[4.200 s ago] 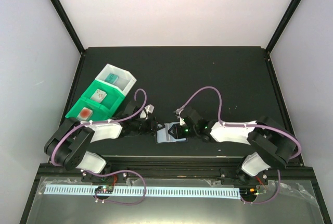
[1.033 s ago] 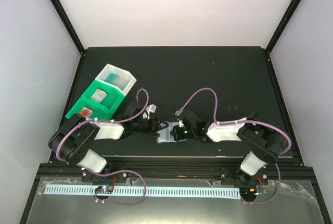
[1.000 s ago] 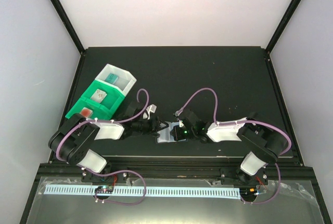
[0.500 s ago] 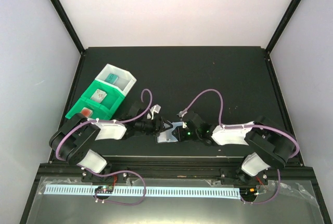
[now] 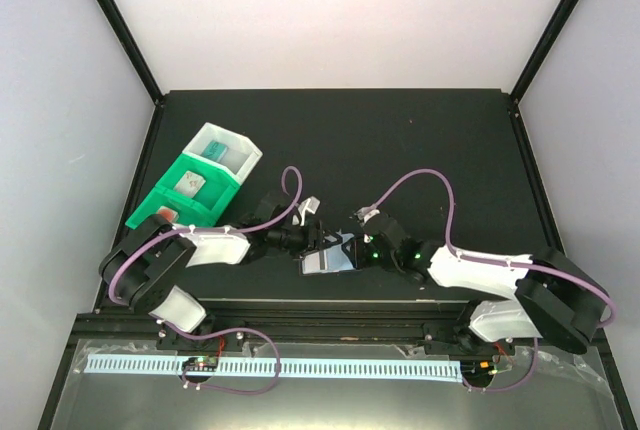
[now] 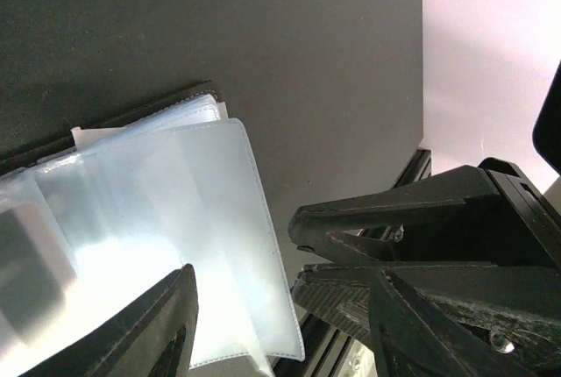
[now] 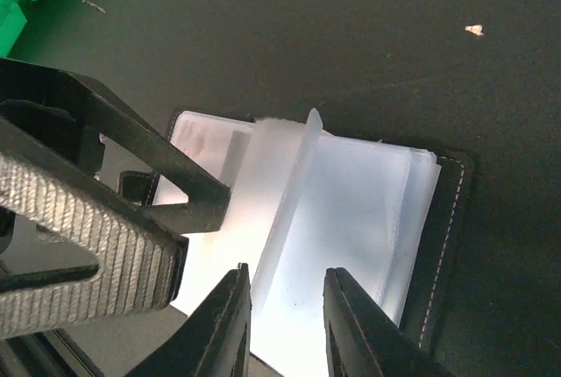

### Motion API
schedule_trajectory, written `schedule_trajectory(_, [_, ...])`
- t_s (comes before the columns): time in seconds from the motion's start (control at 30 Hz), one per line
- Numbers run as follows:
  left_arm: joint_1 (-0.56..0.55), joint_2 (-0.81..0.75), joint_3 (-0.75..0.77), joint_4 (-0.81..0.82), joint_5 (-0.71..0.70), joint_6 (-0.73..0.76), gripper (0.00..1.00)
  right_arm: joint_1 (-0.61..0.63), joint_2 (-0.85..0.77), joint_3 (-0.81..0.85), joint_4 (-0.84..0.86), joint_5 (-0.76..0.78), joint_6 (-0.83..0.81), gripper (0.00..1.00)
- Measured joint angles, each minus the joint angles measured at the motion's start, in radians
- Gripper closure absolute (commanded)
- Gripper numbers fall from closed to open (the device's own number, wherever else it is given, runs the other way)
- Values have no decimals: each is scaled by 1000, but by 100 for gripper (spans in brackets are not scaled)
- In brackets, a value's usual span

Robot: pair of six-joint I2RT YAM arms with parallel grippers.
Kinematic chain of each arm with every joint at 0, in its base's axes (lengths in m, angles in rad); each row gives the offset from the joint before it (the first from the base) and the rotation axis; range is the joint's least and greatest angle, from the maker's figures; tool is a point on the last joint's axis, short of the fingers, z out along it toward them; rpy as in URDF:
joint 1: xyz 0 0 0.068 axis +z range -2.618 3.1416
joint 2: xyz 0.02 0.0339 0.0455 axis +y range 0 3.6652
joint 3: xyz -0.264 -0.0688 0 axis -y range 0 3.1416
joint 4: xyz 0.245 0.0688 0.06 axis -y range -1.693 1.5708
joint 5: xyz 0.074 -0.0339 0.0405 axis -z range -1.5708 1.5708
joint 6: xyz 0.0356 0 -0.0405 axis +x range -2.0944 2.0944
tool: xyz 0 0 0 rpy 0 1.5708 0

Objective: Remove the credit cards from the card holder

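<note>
The card holder (image 5: pixel 328 260) lies open near the table's front edge, black cover down, its clear plastic pockets (image 7: pixel 351 202) fanned upward. One pocket leaf (image 7: pixel 289 184) stands on edge. My right gripper (image 7: pixel 287 320) is open a little just above the pockets, the leaf's foot beside its left finger. My left gripper (image 6: pixel 285 316) is open wide around the pockets' corner (image 6: pixel 219 245), with a gap to its right finger. The grippers (image 5: pixel 318 235) (image 5: pixel 355 248) meet over the holder. Three credit cards lie in the bins: teal (image 5: pixel 215 148), pale grey-white (image 5: pixel 187 183), red-marked (image 5: pixel 163 216).
A green bin (image 5: pixel 165 195) and a white bin (image 5: pixel 235 145) stand side by side at the table's left. The black frame rail (image 5: pixel 330 305) runs along the front edge, just in front of the holder. Small pale crumbs (image 7: pixel 474 30) lie on the dark mat.
My right gripper has slid right, its arm stretching low along the front edge. The left gripper has crept right toward the holder, which stays put.
</note>
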Motion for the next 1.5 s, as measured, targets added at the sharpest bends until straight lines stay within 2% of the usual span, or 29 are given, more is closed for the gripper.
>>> schedule_trajectory(0.4, [44,-58,1,-91,-35,46,43,0,-62,-2,-28,3,13,68])
schedule_trajectory(0.63, [92,-94,-35,-121,-47,68,43,0,-68,11,-27,-23,17,69])
schedule_trajectory(1.13, [159,-130,-114,-160,-50,90,43,20,204,121,52,-137,21,71])
schedule_trajectory(1.5, [161,-130,-122,-160,-52,96,43,20,304,157,67,-169,21,77])
